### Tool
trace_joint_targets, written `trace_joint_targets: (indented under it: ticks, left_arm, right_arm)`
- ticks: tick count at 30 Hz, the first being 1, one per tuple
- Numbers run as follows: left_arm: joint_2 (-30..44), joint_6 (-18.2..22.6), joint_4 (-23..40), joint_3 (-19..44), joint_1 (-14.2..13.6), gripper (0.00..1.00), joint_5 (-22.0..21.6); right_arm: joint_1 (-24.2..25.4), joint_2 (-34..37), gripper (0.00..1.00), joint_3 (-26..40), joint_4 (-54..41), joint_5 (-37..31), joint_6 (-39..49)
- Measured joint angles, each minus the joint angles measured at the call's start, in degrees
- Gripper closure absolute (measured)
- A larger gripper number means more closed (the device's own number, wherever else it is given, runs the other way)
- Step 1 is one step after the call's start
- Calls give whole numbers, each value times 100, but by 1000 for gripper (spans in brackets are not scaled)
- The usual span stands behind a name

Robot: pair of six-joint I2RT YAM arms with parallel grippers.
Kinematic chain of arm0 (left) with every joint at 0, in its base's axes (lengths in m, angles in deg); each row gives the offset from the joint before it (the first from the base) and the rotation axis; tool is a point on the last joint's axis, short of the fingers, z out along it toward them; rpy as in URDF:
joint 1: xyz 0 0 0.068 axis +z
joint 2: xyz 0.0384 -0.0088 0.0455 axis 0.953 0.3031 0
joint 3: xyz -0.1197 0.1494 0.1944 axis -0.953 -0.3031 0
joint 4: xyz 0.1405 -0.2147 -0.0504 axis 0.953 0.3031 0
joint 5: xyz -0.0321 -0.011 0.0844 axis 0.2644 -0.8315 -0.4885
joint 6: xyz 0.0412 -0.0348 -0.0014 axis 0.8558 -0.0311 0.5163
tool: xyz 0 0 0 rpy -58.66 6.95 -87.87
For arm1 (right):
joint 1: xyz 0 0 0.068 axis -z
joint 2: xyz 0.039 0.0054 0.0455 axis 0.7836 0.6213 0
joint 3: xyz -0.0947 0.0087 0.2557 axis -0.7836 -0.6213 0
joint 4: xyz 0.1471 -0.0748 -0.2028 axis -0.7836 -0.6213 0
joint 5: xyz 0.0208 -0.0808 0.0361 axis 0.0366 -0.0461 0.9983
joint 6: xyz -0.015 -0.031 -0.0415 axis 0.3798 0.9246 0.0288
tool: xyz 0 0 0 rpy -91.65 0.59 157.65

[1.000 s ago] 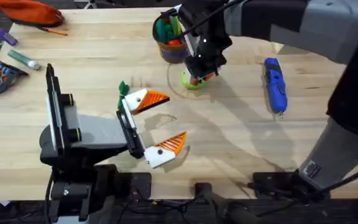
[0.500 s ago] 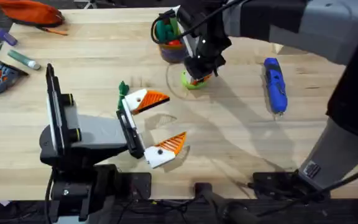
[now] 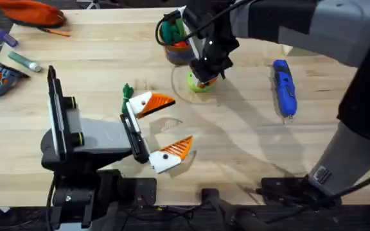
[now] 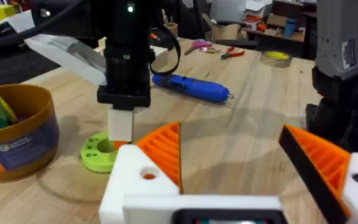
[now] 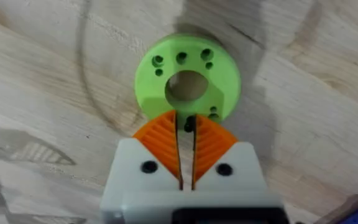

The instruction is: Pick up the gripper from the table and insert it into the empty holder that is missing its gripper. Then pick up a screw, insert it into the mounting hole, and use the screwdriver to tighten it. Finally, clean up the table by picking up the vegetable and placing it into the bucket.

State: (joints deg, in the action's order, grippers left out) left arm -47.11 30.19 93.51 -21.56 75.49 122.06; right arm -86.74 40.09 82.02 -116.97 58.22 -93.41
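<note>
bucket [image 3: 175, 40]: far side of worktop [image 3: 249, 141]
disc [image 3: 199, 83]: just before the bucket
screwdriver [image 3: 284, 86]: right of the disc

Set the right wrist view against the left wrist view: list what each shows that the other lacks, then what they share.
Right wrist alone: the right pincer seen from directly above, its orange pads nearly closed on a small dark object over the rim of the green disc, and the disc's central hole with smaller holes around it.

Left wrist alone: the bucket beside the disc, the blue screwdriver lying farther back, and the left pincer standing open.

Shared: the green disc, the right pincer above it, and the wooden table.
</note>
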Motion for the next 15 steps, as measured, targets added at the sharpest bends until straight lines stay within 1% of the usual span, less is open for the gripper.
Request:
trace_joint_targets:
  ticks: [12, 15]
  left_arm:
    - [-1, 0, 2, 0, 0, 15, 0]
    - [-2, 0, 1, 0, 0, 15, 0]
  right_arm:
    - [24, 0, 923, 0, -9, 43, 105]
    - [45, 0, 968, 4, -49, 18, 143]
